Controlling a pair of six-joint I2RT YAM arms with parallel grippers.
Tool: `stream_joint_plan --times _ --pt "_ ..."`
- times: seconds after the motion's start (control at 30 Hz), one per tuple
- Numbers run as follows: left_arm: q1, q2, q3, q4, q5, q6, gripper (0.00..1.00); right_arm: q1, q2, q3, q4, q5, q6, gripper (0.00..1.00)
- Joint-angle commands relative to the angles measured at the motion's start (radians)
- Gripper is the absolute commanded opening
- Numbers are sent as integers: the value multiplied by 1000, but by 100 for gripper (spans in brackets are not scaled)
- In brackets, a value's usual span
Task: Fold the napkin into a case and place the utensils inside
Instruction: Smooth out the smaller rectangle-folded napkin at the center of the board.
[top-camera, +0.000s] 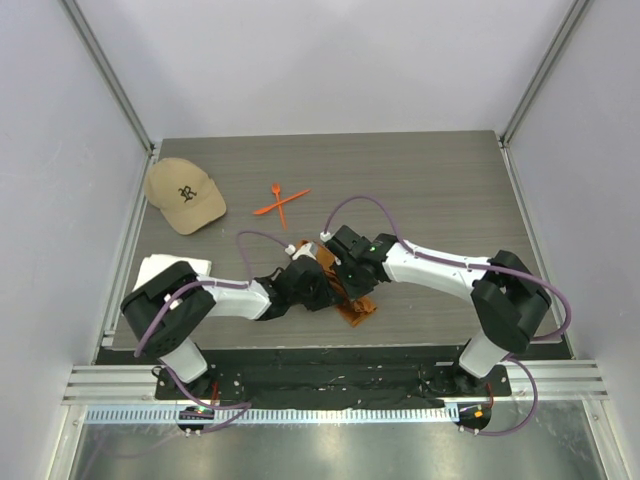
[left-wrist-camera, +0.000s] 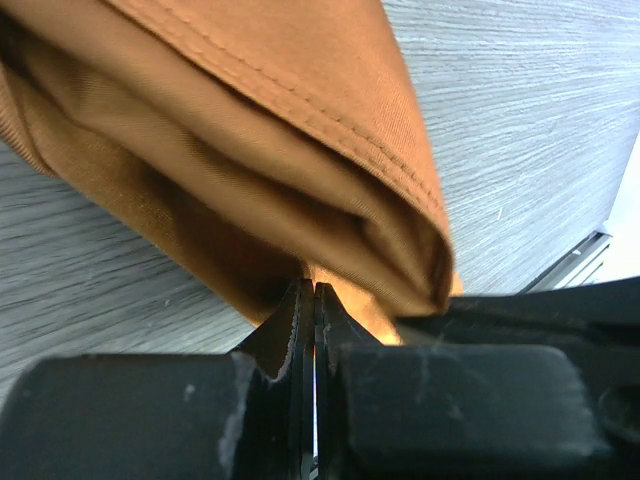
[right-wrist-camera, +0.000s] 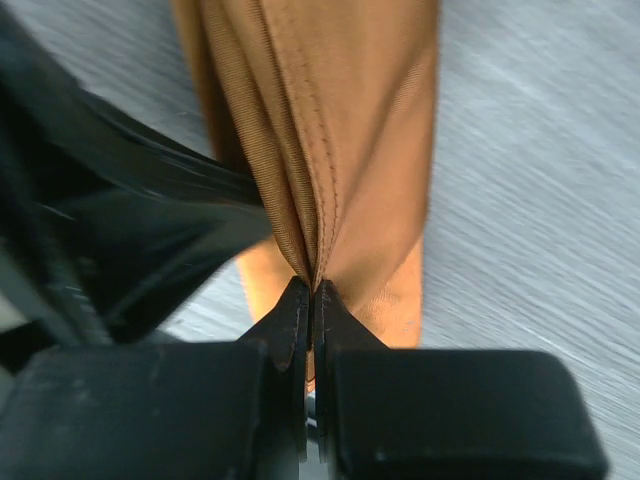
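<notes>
The grey wood-grain table (top-camera: 430, 180) fills the middle of the overhead view, enclosed by pale walls. The left arm (top-camera: 230, 298) and the right arm (top-camera: 440, 265) both reach inward from their bases at the near edge, and their wrists meet close together over the near-middle of the table. A white towel (top-camera: 165, 265) lies at the near left edge, partly covered by the left arm's shoulder. A tan cap (top-camera: 185, 195) sits beyond it in the far left part of the table, its brim pointing towards the right. The rust-orange napkin (top-camera: 357, 310) is right under the two wrists and mostly hidden from above, with only a corner showing on the near side and a sliver between the arms. In the wrist views it appears gathered into several folded layers with a stitched hem running along them. The two bright-orange utensils (top-camera: 280, 203) lie crossed over each other on the bare table, to the right of the cap and well apart from the napkin, farther from the arms. The left gripper (left-wrist-camera: 313, 290) has its jaws pressed together on an edge of the napkin's folds. The right gripper (right-wrist-camera: 312, 285) is likewise closed, pinching the hemmed layers where they converge at its tips.
</notes>
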Motion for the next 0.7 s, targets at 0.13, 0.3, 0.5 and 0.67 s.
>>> stream_joint_plan --times 0.13,0.3,0.5,0.67 --pt "-13 -1 15 -31 -46 6 0 7 26 -24 116 -151 95 1" --pt "-16 -31 5 -54 -58 12 0 4 49 -54 149 -150 99 1" --pt "-22 -76 2 -111 -60 32 0 -1 62 -82 174 -139 79 1" --pt "-20 -171 -21 -179 -67 51 6 -10 75 -119 211 -154 79 1"
